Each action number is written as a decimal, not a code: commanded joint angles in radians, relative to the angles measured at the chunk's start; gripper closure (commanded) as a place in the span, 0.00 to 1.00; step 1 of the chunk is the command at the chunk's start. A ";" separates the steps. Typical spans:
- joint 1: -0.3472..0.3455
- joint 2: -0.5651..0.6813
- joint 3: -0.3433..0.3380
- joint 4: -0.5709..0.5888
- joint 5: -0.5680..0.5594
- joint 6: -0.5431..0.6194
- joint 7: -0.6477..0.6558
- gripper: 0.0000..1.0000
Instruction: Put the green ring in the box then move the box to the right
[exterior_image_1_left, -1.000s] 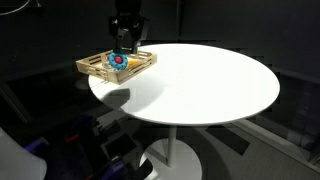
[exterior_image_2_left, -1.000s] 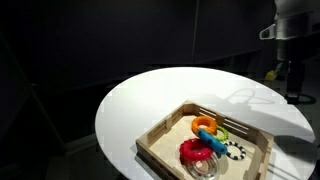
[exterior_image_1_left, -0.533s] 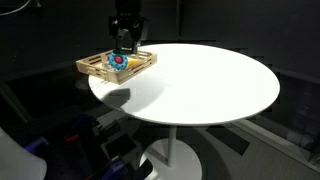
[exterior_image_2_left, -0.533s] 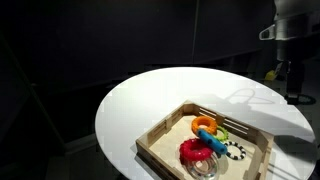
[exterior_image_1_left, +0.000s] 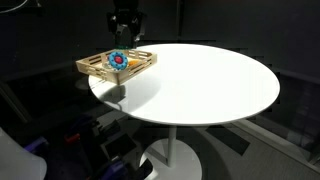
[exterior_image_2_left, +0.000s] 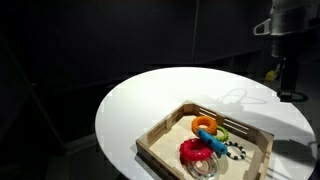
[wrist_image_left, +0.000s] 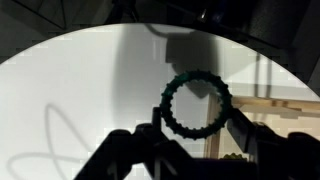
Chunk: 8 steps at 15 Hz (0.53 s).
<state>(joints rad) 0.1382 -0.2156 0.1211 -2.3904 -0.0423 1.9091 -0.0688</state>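
Observation:
In the wrist view my gripper (wrist_image_left: 197, 128) is shut on the green ring (wrist_image_left: 167, 108), a dark green torus held flat between the two fingers above the white table. The box (wrist_image_left: 290, 103), a light wooden tray with slatted sides, shows at the right edge, beside and below the ring. In both exterior views the gripper (exterior_image_1_left: 124, 40) (exterior_image_2_left: 285, 88) hangs above the table near the box (exterior_image_1_left: 95, 68) (exterior_image_2_left: 160, 135). The ring itself is too small and dark to make out in those views.
The box holds several toys: a blue ring (exterior_image_1_left: 118, 60), a red ring (exterior_image_2_left: 193, 151), an orange piece (exterior_image_2_left: 205, 125) and a black-and-white ring (exterior_image_2_left: 235, 152). The round white table (exterior_image_1_left: 210, 85) stands on a pedestal, with dark surroundings all round.
The gripper has risen a little above the box with the ring in it. The box and its toys have not moved.

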 joint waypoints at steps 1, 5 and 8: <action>0.015 0.019 0.027 0.045 -0.012 0.011 0.025 0.58; 0.028 0.040 0.053 0.059 -0.015 0.065 0.044 0.58; 0.038 0.078 0.071 0.074 -0.018 0.118 0.053 0.58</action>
<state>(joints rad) 0.1650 -0.1845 0.1765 -2.3552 -0.0435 1.9973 -0.0542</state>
